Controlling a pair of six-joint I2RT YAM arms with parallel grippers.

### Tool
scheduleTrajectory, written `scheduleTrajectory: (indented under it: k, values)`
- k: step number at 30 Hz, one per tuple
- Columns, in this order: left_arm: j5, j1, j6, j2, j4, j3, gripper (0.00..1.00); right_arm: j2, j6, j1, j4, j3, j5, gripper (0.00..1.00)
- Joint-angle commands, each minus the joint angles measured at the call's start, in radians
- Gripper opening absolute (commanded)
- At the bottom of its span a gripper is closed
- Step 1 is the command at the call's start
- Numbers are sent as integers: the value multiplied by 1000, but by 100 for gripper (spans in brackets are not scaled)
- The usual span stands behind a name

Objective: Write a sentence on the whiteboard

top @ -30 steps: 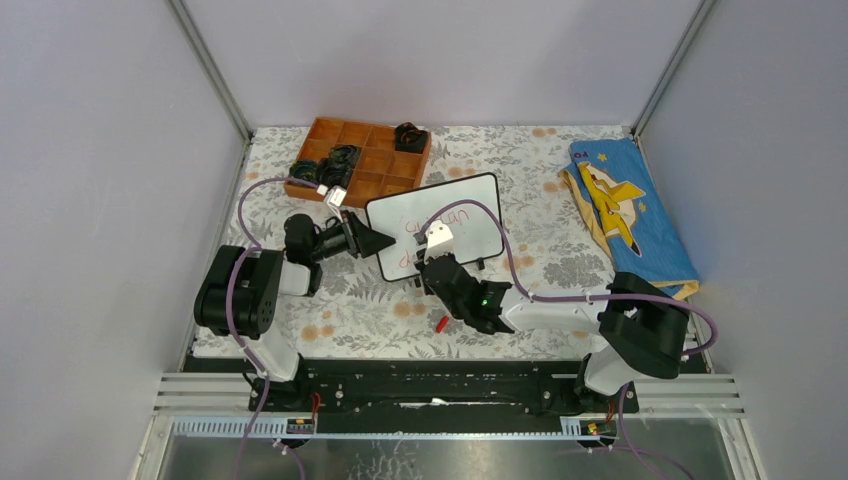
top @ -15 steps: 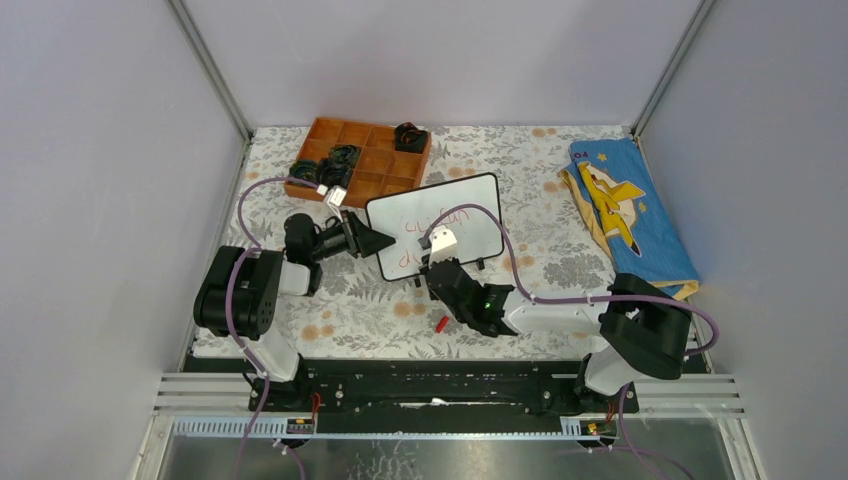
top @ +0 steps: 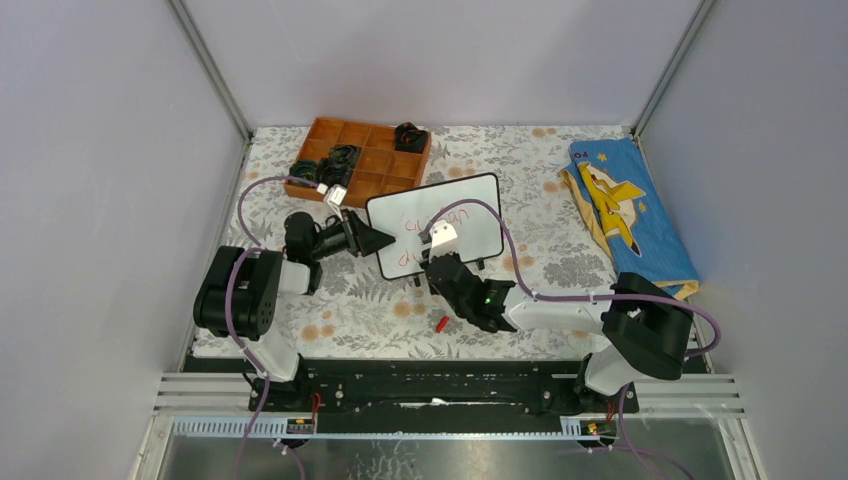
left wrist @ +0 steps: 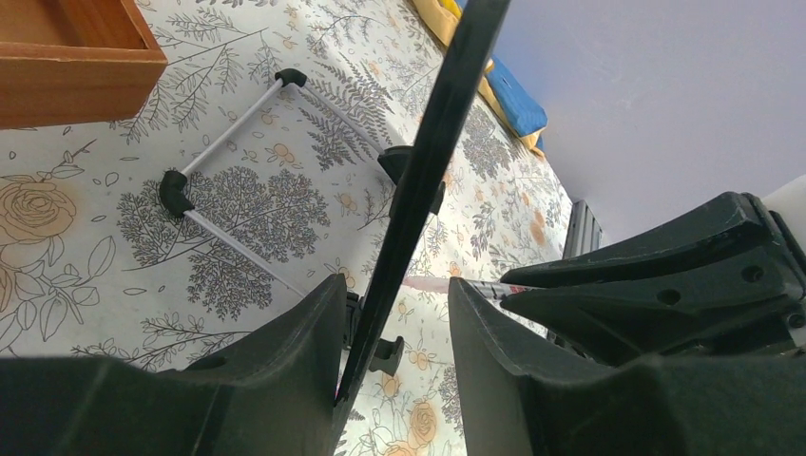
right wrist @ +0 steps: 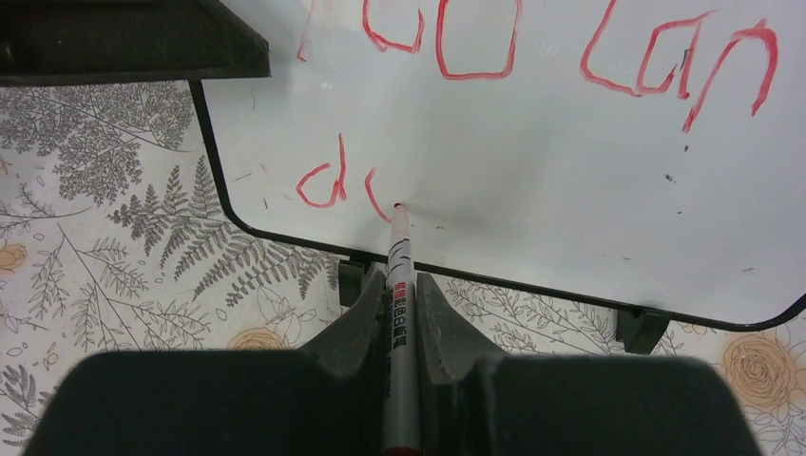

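Right hand (right wrist: 401, 285) has shifted slightly rightward along the near edge of the whiteboard (top: 478, 205); the board and left hand (left wrist: 394, 294) are unchanged. From above, the sentence (right wrist: 443, 47) is too faint to read; the wrist view crops its top line. The right hand is pressed together on the marker (right wrist: 398, 256), tip touching the second line. The left hand is half spread, straddling the board's left edge, with the board leaning on one finger. The board stands tilted mid-worktop (top: 545, 250).
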Motion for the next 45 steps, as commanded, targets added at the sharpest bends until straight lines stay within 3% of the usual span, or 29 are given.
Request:
scheduleTrajectory:
  k: [1,33,45]
  values:
    - [9,-12,25,-21,4,17,51,-24,-29,-25,30,49,55,0]
    - [5,-13,42,-22,-22,23,51,43,-4,-11,37,84,-57,0]
    - [-7,-14,62,-32,-49,23,51,-199,-34,-37,4,-17,40,0]
